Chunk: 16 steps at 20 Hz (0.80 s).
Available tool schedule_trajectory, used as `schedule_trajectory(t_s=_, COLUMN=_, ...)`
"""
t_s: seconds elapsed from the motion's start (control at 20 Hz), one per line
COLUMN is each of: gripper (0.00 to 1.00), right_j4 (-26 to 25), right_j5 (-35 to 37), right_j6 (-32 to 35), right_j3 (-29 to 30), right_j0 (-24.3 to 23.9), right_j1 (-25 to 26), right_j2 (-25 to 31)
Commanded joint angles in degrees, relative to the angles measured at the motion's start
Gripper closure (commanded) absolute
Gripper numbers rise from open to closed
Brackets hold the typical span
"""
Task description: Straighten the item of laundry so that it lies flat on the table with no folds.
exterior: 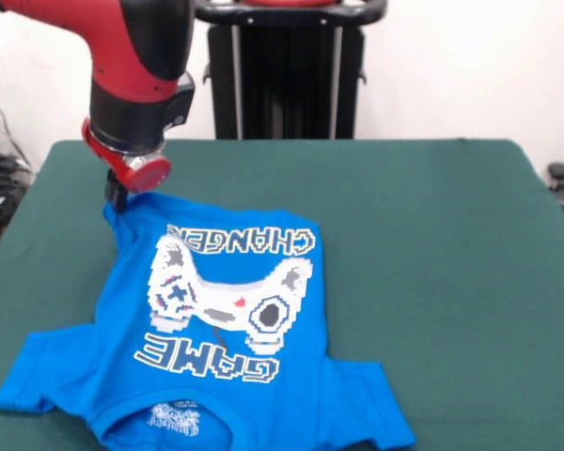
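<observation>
One blue T-shirt point(221, 329) spread print-up near the surface's point(432, 244) front-left corner; pincer point(118, 195) clamped on its far hem corner, lifted slightly, under the red arm point(136, 56).

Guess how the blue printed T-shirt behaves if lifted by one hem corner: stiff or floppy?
Probably floppy: the bright blue printed cotton T-shirt peaks into a tent at its far hem corner, under the red and black gripper. Likely light, since thin fabric drapes there. It may drag rather than slide on the dark green felt-like table.
</observation>
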Motion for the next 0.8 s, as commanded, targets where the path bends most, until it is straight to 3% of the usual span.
schedule_trajectory(t_s=0.05, gripper=1.0, right_j4=3.4, right_j5=3.2, right_j6=11.9, right_j3=1.3, right_j0=5.1, right_j1=5.6, right_j2=-3.0)
schedule_trajectory(t_s=0.35, gripper=1.0, right_j4=6.2, right_j5=3.9, right_j6=13.1, right_j3=2.1, right_j0=7.4, right_j1=6.1, right_j2=-5.0)
schedule_trajectory(t_s=0.7, gripper=1.0, right_j4=7.8, right_j5=1.2, right_j6=9.7, right_j3=2.1, right_j0=7.6, right_j1=6.4, right_j2=-6.1)
schedule_trajectory(t_s=0.75, gripper=0.0, right_j4=7.8, right_j5=0.5, right_j6=9.3, right_j3=2.0, right_j0=8.0, right_j1=6.5, right_j2=-6.6)
schedule_trajectory(t_s=0.8, gripper=0.0, right_j4=7.7, right_j5=0.5, right_j6=8.9, right_j3=2.0, right_j0=8.0, right_j1=6.4, right_j2=-6.5)
